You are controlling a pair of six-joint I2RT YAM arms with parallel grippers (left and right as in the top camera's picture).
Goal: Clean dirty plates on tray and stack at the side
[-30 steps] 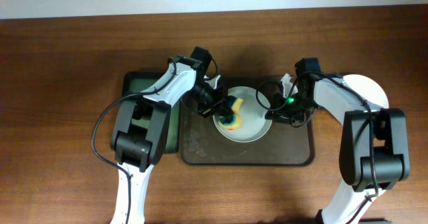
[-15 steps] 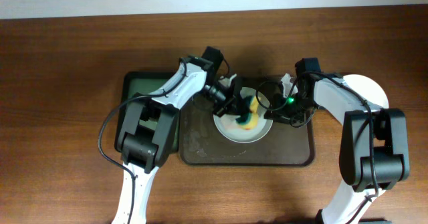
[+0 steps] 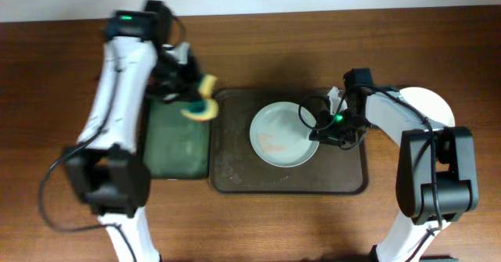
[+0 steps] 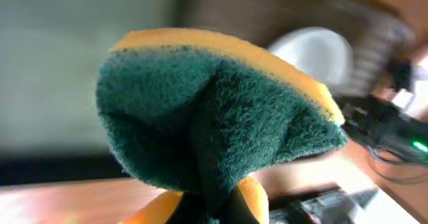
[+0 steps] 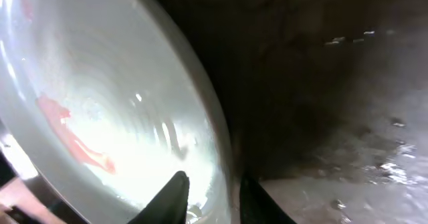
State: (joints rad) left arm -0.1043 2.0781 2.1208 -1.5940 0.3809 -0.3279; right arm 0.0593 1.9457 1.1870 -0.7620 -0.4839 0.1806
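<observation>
One white plate [image 3: 283, 134] lies on the dark brown tray [image 3: 235, 176], with a faint red smear left of its centre. My right gripper [image 3: 317, 129] is closing on the plate's right rim; in the right wrist view the rim sits between the fingers [image 5: 210, 197], with the smeared plate [image 5: 100, 103] to the left and the tray [image 5: 334, 83] to the right. My left gripper [image 3: 190, 98] is shut on a green and yellow sponge [image 3: 201, 107] and holds it above the gap between the two trays. The sponge [image 4: 214, 117] fills the left wrist view.
A smaller black tray with a green inside [image 3: 176, 141] lies left of the brown tray. Another white plate [image 3: 429, 105] lies on the table at the right, partly hidden by my right arm.
My left arm lifted the sponge off the plate and swung it left, to the green tray's right edge. The right gripper and the plate stayed put.
</observation>
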